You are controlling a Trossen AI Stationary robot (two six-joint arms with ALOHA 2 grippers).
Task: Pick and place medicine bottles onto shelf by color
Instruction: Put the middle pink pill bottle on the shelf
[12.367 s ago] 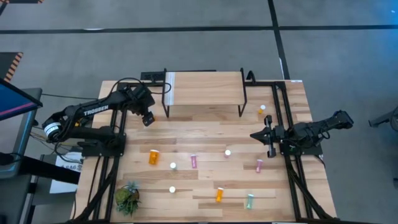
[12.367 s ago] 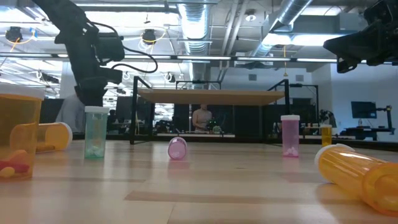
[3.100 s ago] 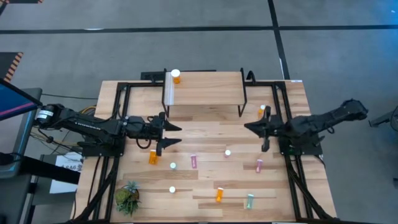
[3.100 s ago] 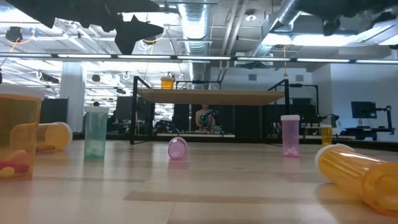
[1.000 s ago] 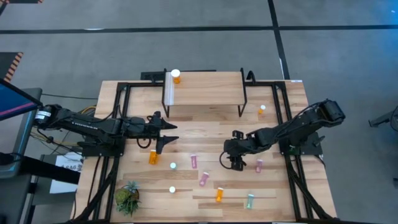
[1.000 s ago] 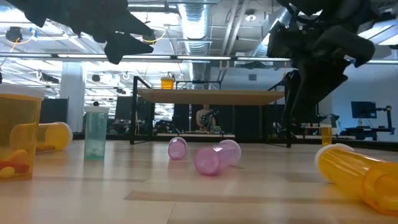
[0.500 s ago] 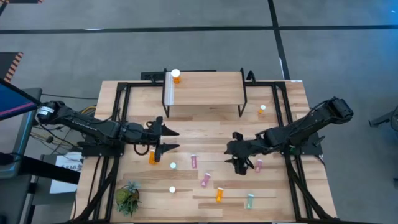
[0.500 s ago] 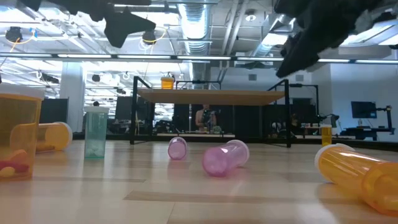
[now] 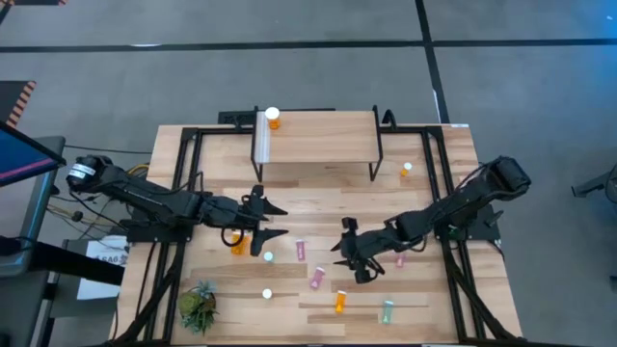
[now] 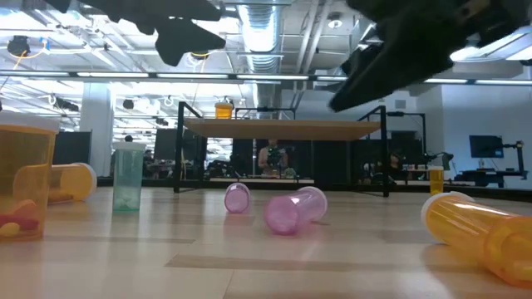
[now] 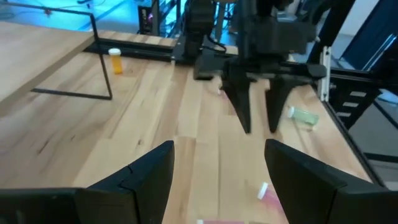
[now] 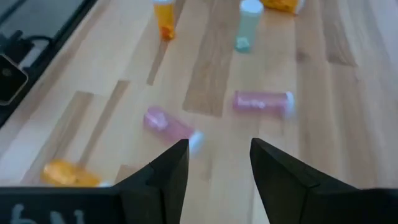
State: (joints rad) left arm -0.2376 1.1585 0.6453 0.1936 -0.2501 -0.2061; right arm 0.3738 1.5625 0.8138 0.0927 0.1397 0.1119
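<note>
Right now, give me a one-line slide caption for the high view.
Both open grippers, left and right, hover over scattered pill bottles; one orange bottle stands on the shelf.

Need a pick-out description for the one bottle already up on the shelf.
Start at the shelf, the raised wood platform at the table's far edge. At its white-strip end, on the left arm's side, stands an orange bottle with a white cap. It is the only bottle on the shelf; every other one is down on the tabletop.

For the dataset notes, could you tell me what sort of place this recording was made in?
Probably a robotics lab or workshop: a wooden table ringed by a black metal frame that carries two arms, exposed ceiling ducts, and monitors in the open room behind.
</note>
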